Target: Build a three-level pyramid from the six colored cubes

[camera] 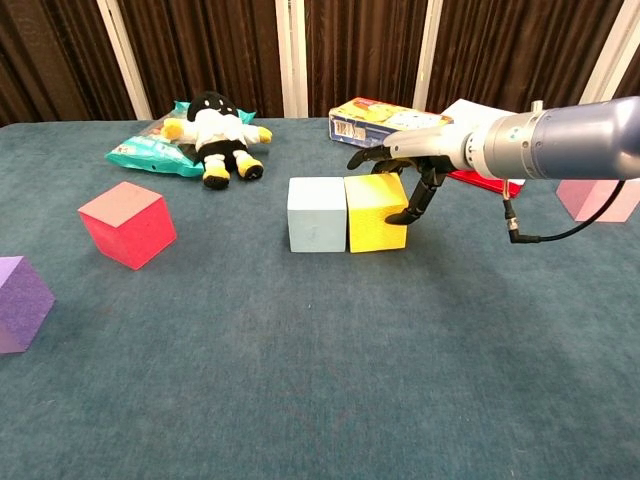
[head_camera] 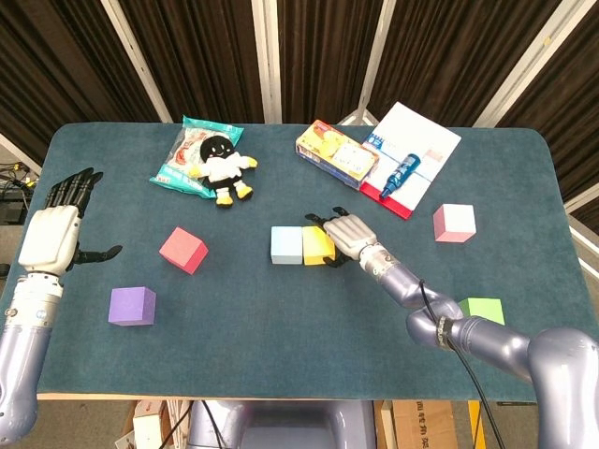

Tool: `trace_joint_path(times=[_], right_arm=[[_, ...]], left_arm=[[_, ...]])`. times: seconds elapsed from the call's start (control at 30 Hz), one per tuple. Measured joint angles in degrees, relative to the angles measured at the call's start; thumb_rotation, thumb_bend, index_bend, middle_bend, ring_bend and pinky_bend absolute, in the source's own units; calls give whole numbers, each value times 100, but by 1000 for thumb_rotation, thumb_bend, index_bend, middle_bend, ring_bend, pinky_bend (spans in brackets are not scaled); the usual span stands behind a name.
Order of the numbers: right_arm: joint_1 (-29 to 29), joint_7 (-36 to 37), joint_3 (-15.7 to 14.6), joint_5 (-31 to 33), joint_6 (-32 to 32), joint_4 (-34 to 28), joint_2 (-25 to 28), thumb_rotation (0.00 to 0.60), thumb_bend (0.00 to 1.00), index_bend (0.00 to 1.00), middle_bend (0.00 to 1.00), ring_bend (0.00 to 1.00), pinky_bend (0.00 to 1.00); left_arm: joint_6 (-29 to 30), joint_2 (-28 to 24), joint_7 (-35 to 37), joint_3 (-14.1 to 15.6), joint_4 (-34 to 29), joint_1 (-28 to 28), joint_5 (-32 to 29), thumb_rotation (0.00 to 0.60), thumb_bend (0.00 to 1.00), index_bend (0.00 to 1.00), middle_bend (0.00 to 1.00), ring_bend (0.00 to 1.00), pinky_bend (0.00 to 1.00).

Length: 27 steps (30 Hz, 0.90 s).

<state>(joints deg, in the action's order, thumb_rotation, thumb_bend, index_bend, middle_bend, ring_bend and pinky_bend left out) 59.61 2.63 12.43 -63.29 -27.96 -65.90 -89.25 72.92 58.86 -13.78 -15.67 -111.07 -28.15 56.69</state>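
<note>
Yellow cube [camera: 374,212] flush against the light blue cube [camera: 316,214] at mid-table.
Right hand [head_camera: 347,233] drapes over the yellow cube, fingers [camera: 418,194] at its far side, thumb at its near right edge; left hand [head_camera: 54,234] hovers spread, holding nothing.

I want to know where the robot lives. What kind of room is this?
Probably a robot test room or lab, not a home. A table with a blue-green cloth stands before dark curtains, and cables lie on the floor beside it. Toy cubes, like the red cube, are laid out for practice.
</note>
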Motion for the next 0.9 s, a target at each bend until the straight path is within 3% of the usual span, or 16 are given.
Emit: trace_joint_path(times=[0.4,0.63,0.9], right_arm=[[23,-146,-62,160,-45,86,-68,600,379,0,397,300,0],[22,-217,-94,239,-66,69,-76,600,378,0,392,245,0],[17,-322,-89,395,-156,-40,-49,600,379,0,197,88,0]], left_arm=[[-32,9,-6,-6,35,-11,-34,600,78,0,12,0,0],[-24,13,-14,-11,33,-11,-43,600,78,0,12,0,0],[-13,5,-4,-20,25,-7,-39,600,78,0,11,0,0]])
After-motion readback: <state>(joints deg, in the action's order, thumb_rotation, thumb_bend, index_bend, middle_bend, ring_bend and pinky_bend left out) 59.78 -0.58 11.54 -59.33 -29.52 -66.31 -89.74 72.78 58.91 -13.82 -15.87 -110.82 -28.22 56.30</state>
